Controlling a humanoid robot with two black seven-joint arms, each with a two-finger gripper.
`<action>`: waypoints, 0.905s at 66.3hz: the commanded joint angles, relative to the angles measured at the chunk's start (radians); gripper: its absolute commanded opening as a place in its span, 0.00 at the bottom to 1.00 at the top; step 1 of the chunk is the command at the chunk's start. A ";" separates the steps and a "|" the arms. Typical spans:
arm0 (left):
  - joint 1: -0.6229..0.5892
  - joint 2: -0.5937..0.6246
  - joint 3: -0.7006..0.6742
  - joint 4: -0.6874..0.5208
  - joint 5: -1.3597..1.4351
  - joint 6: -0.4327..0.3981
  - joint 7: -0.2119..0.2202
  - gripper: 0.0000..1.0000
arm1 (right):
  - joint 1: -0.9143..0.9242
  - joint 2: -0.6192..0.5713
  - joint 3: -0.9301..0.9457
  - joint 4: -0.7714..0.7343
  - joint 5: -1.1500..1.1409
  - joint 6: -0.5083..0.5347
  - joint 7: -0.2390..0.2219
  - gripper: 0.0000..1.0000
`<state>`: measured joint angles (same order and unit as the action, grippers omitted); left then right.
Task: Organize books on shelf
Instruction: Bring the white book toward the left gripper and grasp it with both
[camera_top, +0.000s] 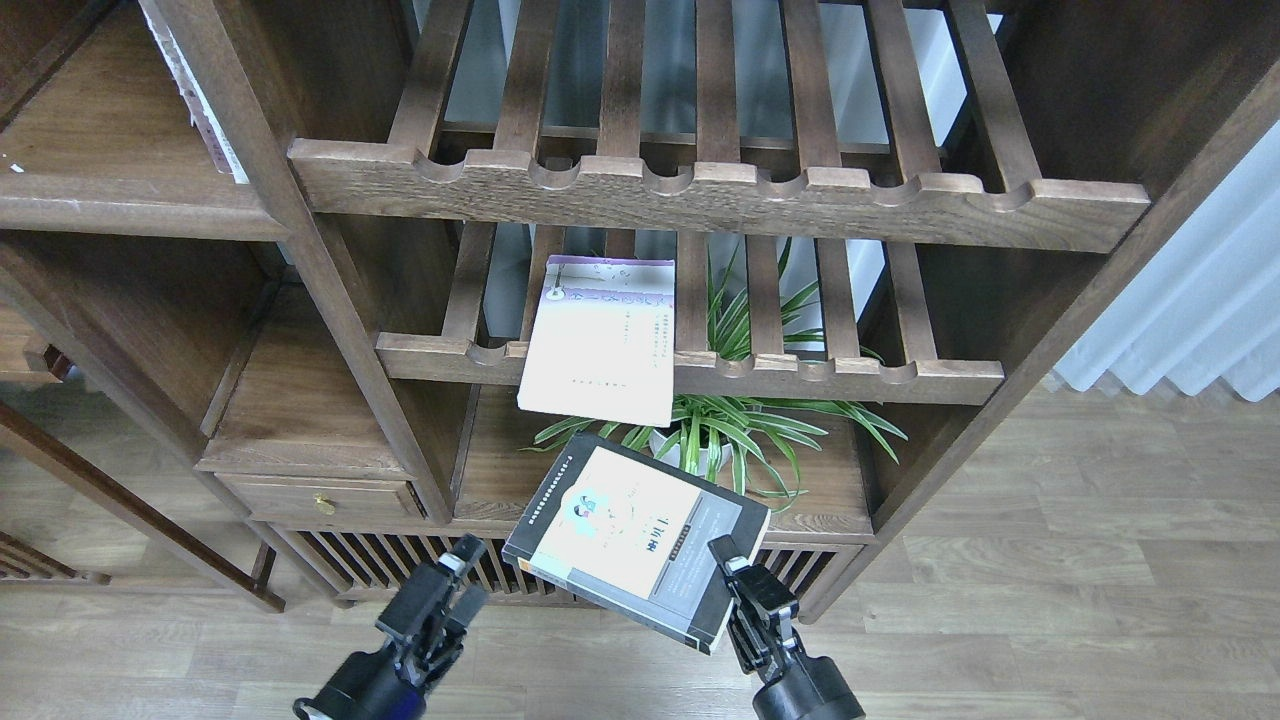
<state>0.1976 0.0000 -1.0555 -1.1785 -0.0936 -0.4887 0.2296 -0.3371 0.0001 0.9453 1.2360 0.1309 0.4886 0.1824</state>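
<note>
A dark-brown wooden shelving unit (330, 300) is seen from above, set on a pale wood-plank floor (1050, 600), w/ a white curtain (1200, 290) at the right edge. Two slatted racks w/ scalloped front rails are fitted in the unit: an upper rack (720, 190) and a lower rack (800, 375). A pale lavender-white book (602, 340) is laid flat on the lower rack, its near edge overhanging the front rail. Below it, a spider plant (720, 430) in a white pot is stood on a solid flat board (820, 500). At upper left, another solid shelf (110, 190) w/ a rounded front edge is seen, and a thin book spine (205, 115) is leaned against the post there. A small drawer (320, 497) w/ a brass knob is fitted at lower left. A black-grey book (640, 535) w/ a yellowish panel is held tilted in front of the unit, near the floor side of the view; its right edge is gripped by the right gripper (735, 575), fingers closed on the cover edge. The left gripper (460, 580) is held just left of that book, apart from it, fingers spread and holding nothing.
</note>
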 joint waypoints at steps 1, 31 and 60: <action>-0.044 0.000 0.031 0.040 0.000 0.000 -0.068 1.00 | 0.000 0.000 -0.003 0.000 -0.002 0.000 -0.003 0.03; -0.119 0.000 0.176 0.048 0.000 0.000 -0.200 1.00 | 0.000 0.000 -0.036 -0.001 -0.022 0.000 -0.034 0.04; -0.141 0.000 0.219 0.045 0.000 0.000 -0.335 0.49 | 0.000 0.000 -0.036 -0.001 -0.022 0.000 -0.034 0.04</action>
<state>0.0683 0.0000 -0.8406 -1.1338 -0.0967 -0.4887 -0.0721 -0.3375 0.0000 0.9090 1.2348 0.1089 0.4886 0.1487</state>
